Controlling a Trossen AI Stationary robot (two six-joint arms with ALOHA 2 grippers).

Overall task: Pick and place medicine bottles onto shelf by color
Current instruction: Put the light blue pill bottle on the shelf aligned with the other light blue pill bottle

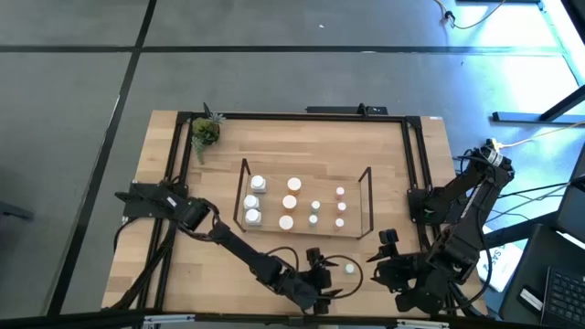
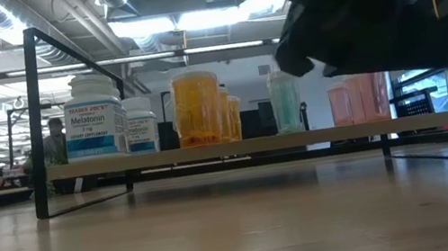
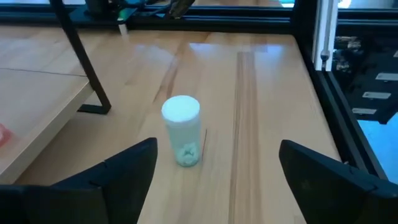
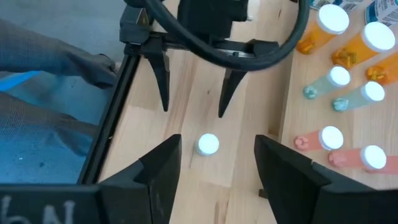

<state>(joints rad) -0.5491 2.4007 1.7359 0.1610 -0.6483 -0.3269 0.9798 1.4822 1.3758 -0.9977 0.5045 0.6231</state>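
Light wood planking makes up the table, which is edged by a black frame, with grey floor around it. One small teal bottle with a white cap is left standing upright on the bare table, in front of the shelf and apart from it; it is seen close up in the left wrist view and from above in the right wrist view. On the shelf the other bottles are already grouped by colour: white bottles at one end, then orange bottles, teal bottles and pink bottles at the other end. The task is therefore judged nearly complete, with only the loose teal bottle still to be lifted and set beside the teal pair. The left gripper is held just beside that bottle with its fingers spread wide and nothing between them; the bottle stands ahead of the gap, untouched. The right gripper is held on the bottle's other side, close by, with its fingers parted and empty too. A small potted plant is seen at the far left corner of the table, well away from the work.
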